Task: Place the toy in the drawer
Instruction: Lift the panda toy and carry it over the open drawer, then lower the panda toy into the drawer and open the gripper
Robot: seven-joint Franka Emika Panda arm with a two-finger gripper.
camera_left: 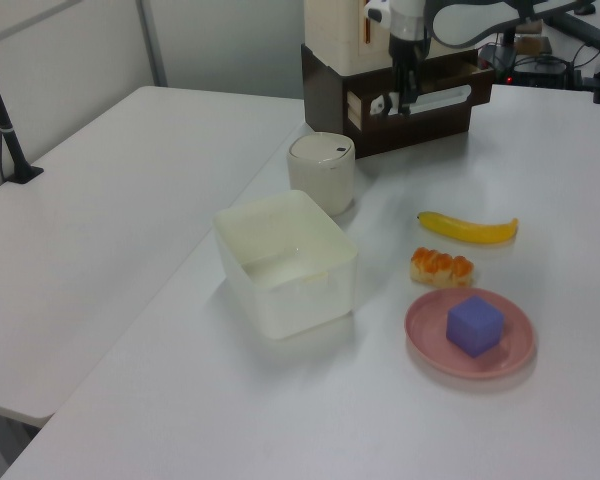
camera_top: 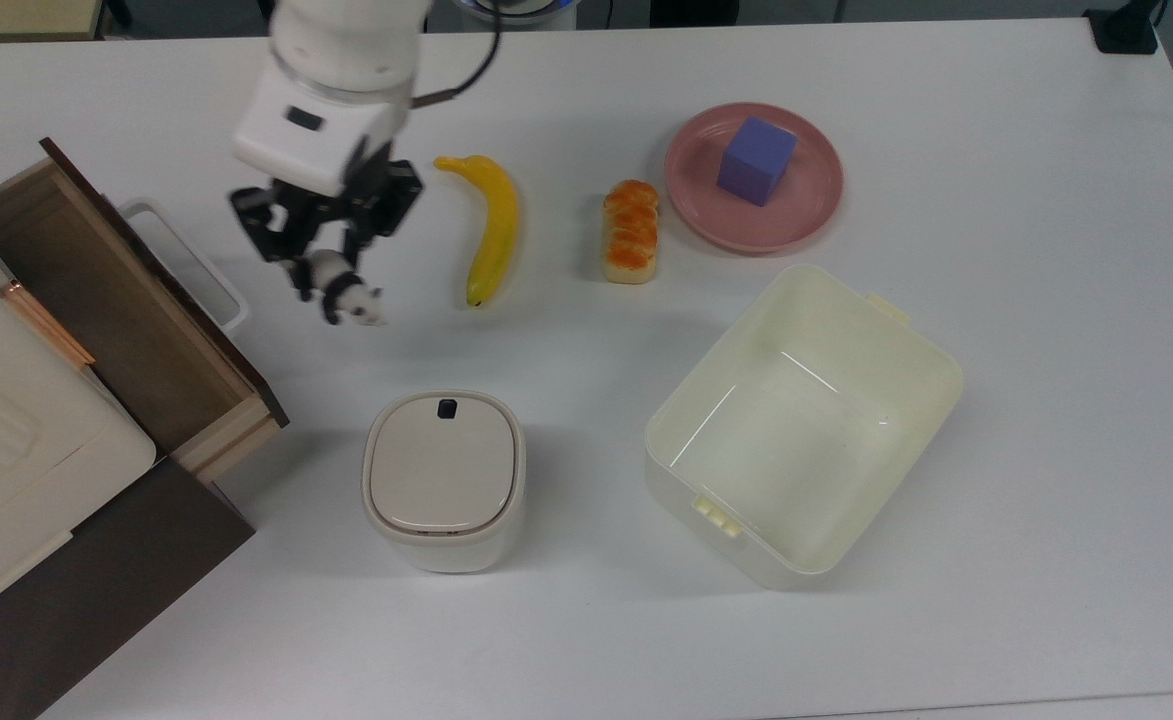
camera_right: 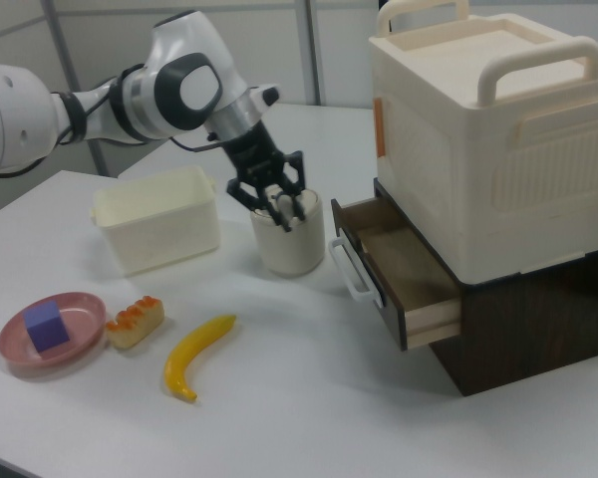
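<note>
The toy (camera_top: pixel 342 294), a tiny black-and-white panda, hangs above the table with my gripper (camera_top: pixel 318 262) shut on it. In the top view it is just right of the white loop handle (camera_top: pixel 191 262) of the drawer (camera_top: pixel 168 285). The drawer stands pulled open, its brown bottom bare. In the right view my gripper (camera_right: pixel 279 202) holds the toy (camera_right: pixel 288 208) in front of the cream canister, left of the open drawer (camera_right: pixel 419 317). In the left view my gripper (camera_left: pixel 404 92) is high up in front of the dark cabinet.
A banana (camera_top: pixel 494 225) and a glazed bread loaf (camera_top: pixel 631 232) lie to the top view's right of my gripper. Further right is a pink plate (camera_top: pixel 806 218) with a purple cube (camera_top: pixel 756 160). A lidded cream canister (camera_top: pixel 443 478) and an open cream bin (camera_top: pixel 931 375) stand nearer the front.
</note>
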